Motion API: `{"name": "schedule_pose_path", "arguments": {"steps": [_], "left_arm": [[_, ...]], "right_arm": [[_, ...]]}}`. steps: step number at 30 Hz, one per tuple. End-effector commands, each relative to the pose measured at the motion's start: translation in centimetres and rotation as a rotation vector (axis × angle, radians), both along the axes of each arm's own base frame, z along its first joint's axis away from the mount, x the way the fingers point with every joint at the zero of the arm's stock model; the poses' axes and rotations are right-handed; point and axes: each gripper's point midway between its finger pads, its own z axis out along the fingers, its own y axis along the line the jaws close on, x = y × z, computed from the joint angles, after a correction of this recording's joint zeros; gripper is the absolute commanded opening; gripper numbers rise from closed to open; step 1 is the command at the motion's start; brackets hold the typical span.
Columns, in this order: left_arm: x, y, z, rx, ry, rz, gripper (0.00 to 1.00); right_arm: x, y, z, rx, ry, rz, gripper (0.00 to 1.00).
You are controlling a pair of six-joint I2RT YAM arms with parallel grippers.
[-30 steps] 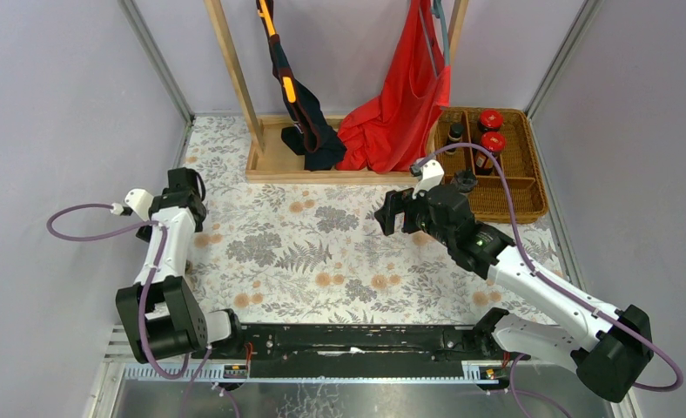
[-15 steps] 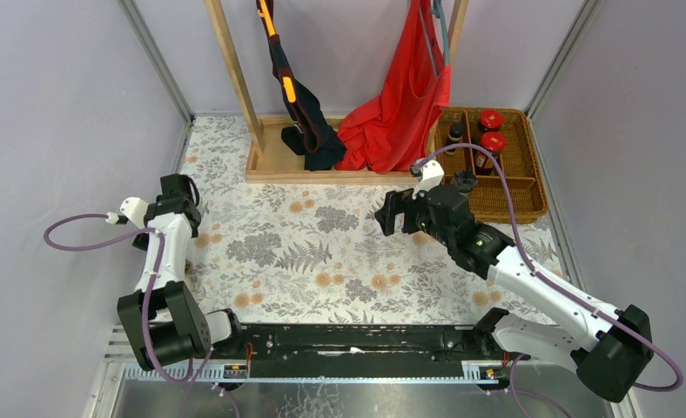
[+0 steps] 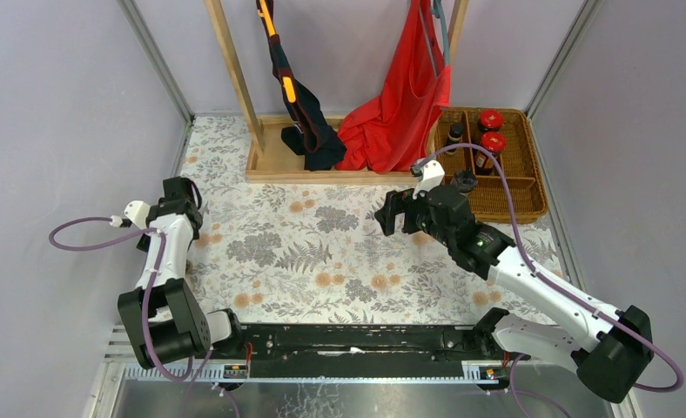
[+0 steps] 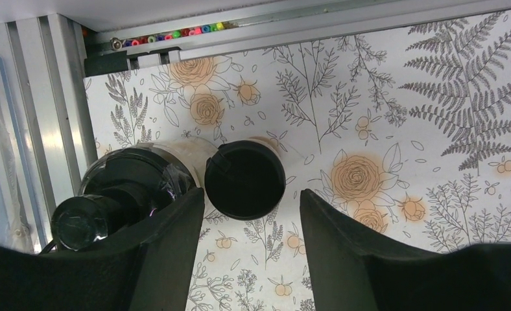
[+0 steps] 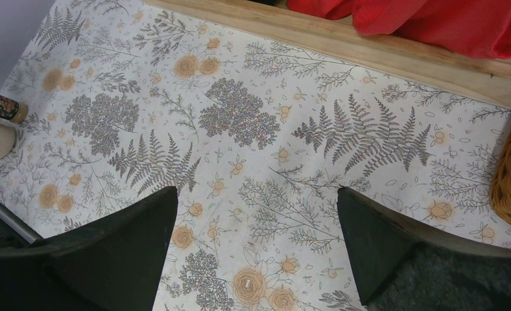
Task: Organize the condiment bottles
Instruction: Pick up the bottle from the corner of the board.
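Left gripper (image 4: 251, 193) shifted slightly, jaws parted over black-capped bottle (image 4: 244, 179).

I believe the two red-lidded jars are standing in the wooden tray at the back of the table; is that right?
Not quite. The two red-lidded jars are at the back of the table, but they stand in the wicker basket, not in the wooden tray. The top external view shows this.

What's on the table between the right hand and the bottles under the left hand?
Only bare flowered tablecloth, seen in the top and right wrist views.
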Motion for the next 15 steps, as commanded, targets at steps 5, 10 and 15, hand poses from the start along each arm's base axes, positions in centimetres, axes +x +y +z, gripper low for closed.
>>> {"name": "schedule_pose_path", "arguments": {"steps": [5,10,15], "left_arm": [[0.0,0.1,-0.8,-0.016,-0.002,0.020,0.53],[-0.2,0.5,-0.4,0.001,-0.009,0.034,0.54],[-0.1,0.8,-0.4,0.001,-0.008,0.038,0.56]], "right_arm": [[0.0,0.5,2.0,0.054,-0.055,0.006,1.00],[0.0,0.6,1.9,0.055,-0.052,0.009,1.00],[0.0,0.6,1.7,0.052,-0.048,0.010,1.00]]}}
